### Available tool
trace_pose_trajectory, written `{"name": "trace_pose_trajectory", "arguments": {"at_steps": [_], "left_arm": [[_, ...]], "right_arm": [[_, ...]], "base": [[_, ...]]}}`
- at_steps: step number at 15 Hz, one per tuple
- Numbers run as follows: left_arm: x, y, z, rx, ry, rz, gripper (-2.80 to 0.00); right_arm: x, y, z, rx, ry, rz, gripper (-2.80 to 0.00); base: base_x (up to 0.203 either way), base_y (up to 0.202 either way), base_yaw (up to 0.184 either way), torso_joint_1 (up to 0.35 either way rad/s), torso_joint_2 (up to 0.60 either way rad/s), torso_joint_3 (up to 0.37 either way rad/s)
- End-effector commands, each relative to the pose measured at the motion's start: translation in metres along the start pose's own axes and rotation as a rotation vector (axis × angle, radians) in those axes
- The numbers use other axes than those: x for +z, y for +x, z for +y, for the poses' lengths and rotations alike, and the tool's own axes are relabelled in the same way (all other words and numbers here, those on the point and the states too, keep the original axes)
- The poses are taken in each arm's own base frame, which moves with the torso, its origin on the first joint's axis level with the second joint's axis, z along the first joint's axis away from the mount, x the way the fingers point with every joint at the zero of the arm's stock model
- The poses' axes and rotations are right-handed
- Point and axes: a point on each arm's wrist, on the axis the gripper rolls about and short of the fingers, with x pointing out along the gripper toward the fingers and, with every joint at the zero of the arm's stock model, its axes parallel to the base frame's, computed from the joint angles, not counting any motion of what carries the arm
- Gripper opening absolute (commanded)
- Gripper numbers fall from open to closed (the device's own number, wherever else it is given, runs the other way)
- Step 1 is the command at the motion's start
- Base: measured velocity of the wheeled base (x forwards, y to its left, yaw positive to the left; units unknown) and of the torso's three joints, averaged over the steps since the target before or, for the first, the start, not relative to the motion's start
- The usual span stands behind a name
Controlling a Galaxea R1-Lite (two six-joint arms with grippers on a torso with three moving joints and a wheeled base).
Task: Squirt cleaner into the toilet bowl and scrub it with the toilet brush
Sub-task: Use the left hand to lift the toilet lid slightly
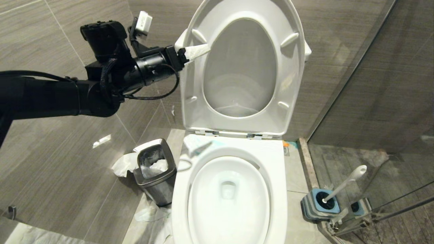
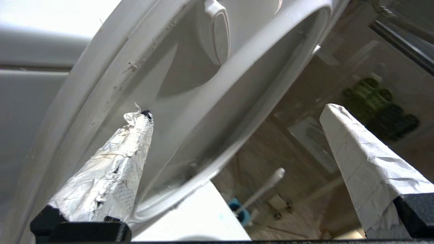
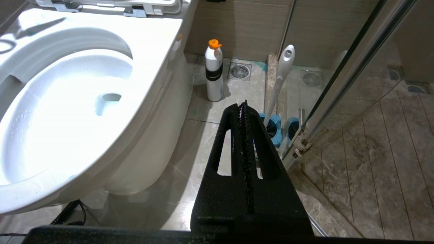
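The white toilet bowl [image 1: 179,196] stands open, with its seat [image 1: 188,84] and lid raised against the wall. A faint pale-blue smear of cleaner [image 1: 213,143] marks the rim near the hinges. My left gripper [image 1: 191,45] is open at the raised seat's upper left edge. Its white-wrapped fingers [image 2: 135,142] are in front of the seat ring [image 2: 217,112] and hold nothing. The toilet brush [image 1: 346,181] leans in its blue-and-grey holder [image 1: 320,203] on the floor to the right. My right gripper [image 3: 242,103] is shut and empty, low beside the bowl [image 3: 152,37], pointing towards the brush [image 3: 281,78].
A white bottle with an orange cap [image 3: 214,73] stands on the floor behind the bowl's right side. A steel waste bin [image 1: 156,169] with tissue sits left of the toilet. A glass shower partition [image 1: 373,84] closes off the right side. Paper lies on the floor.
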Motion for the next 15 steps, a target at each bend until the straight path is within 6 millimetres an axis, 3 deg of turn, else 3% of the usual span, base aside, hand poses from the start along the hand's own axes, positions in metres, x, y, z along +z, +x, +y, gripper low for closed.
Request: {"name": "trace_pose_trajectory", "arguments": {"at_steps": [1, 5, 12, 15], "left_arm": [[-0.004, 0.008, 0.001, 0.029, 0.021, -0.019, 0.0], [-0.005, 0.013, -0.003, 0.061, 0.031, -0.039, 0.0], [-0.029, 0.028, 0.003, 0.158, 0.118, -0.034, 0.0], [-0.029, 0.029, 0.001, 0.174, 0.133, -0.044, 0.0]], "right_arm": [[0.0, 0.0, 0.0, 0.001, 0.0, 0.002, -2.8], [0.0, 0.0, 0.0, 0.001, 0.0, 0.002, -2.8], [0.0, 0.0, 0.0, 0.001, 0.0, 0.002, -2.8], [0.0, 0.0, 0.0, 0.001, 0.0, 0.002, -2.8]], "base": [[0.0, 0.0, 0.0, 0.0, 0.0, 0.0], [0.0, 0.0, 0.0, 0.0, 0.0, 0.0], [0.0, 0.0, 0.0, 0.0, 0.0, 0.0], [0.0, 0.0, 0.0, 0.0, 0.0, 0.0]]}}
